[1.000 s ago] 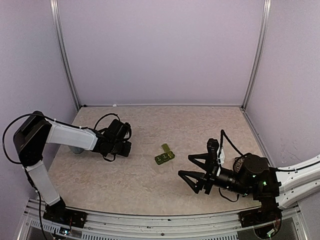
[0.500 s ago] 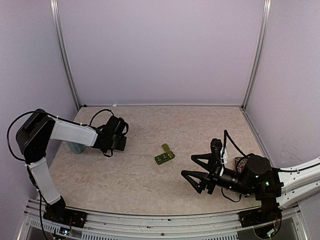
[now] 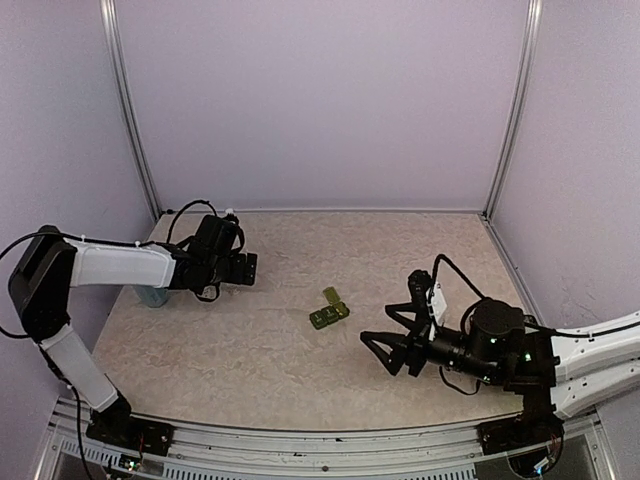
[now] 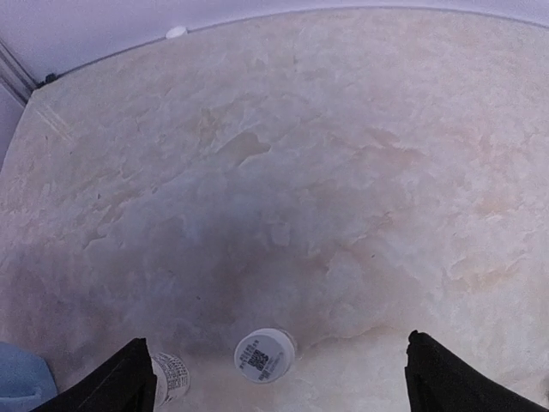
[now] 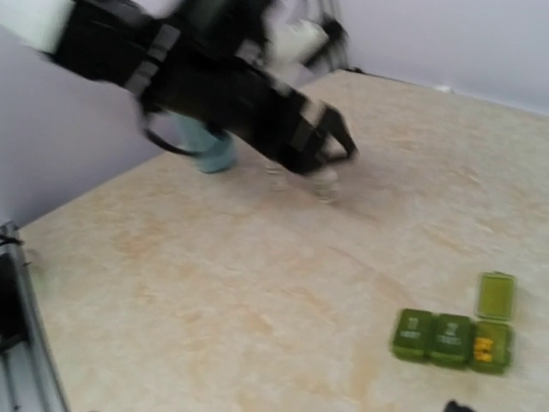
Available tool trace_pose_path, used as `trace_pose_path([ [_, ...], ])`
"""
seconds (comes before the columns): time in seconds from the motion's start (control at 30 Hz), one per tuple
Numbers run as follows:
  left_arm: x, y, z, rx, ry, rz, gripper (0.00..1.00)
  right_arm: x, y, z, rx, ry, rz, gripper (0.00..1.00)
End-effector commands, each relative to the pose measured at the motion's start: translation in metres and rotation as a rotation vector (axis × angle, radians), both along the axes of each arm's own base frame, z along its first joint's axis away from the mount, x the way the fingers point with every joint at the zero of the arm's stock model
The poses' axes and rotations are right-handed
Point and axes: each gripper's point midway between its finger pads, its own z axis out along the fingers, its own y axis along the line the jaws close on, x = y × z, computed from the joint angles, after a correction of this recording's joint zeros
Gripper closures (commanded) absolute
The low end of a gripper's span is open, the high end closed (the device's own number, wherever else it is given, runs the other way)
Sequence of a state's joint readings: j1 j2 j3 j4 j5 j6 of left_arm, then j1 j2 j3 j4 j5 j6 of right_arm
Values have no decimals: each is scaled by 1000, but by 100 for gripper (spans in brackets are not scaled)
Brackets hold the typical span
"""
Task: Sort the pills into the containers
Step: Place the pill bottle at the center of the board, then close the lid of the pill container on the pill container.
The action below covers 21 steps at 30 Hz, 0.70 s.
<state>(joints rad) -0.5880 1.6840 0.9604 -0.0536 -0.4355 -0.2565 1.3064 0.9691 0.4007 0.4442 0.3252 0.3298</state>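
The containers (image 3: 328, 310) are a dark green pill-box strip lying mid-table. In the right wrist view the containers (image 5: 437, 336) have two lids shut. The end lid (image 5: 496, 296) is flipped up over yellow pills (image 5: 483, 348). My right gripper (image 3: 385, 332) hovers open just right of the strip, holding nothing. My left gripper (image 3: 241, 268) is at the back left, its jaws wide apart. In its wrist view the left gripper (image 4: 274, 339) stands over a white-capped bottle (image 4: 264, 354) without touching it.
A second small bottle (image 4: 171, 378) stands by the left finger (image 4: 124, 382). A light blue mug (image 3: 152, 296) sits behind the left arm near the left wall. The same bottles (image 5: 324, 183) and mug (image 5: 210, 146) show in the right wrist view.
My left gripper has swung towards the back of the table and gone from shut to wide open. My right gripper has barely moved.
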Motion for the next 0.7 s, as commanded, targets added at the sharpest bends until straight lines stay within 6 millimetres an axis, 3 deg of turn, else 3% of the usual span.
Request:
trace_pose_path([
  [0.0,-18,-35,44,-86,-81,-117,1,27,-2,-1,-19,84,-32,16],
  [0.07,-30,-55,46,-133,-66,-176,1,50,-4,-9,-63,133,-64,16],
  [0.13,-43,-79,41,-179,-41,-241,1,85,-9,-6,-86,174,-110,16],
  [0.3,-81,-136,21,-190,-5,-452,1,148,-4,-16,-92,302,-27,19],
  [0.47,-98,-163,-12,-154,62,-545,1,195,17,-44,-175,394,133,18],
  [0.57,-101,-173,-33,-123,106,-558,1,215,31,-64,-215,437,210,20],
  [0.67,-97,-177,-40,-120,121,-546,1,228,42,-82,-249,464,267,20],
])
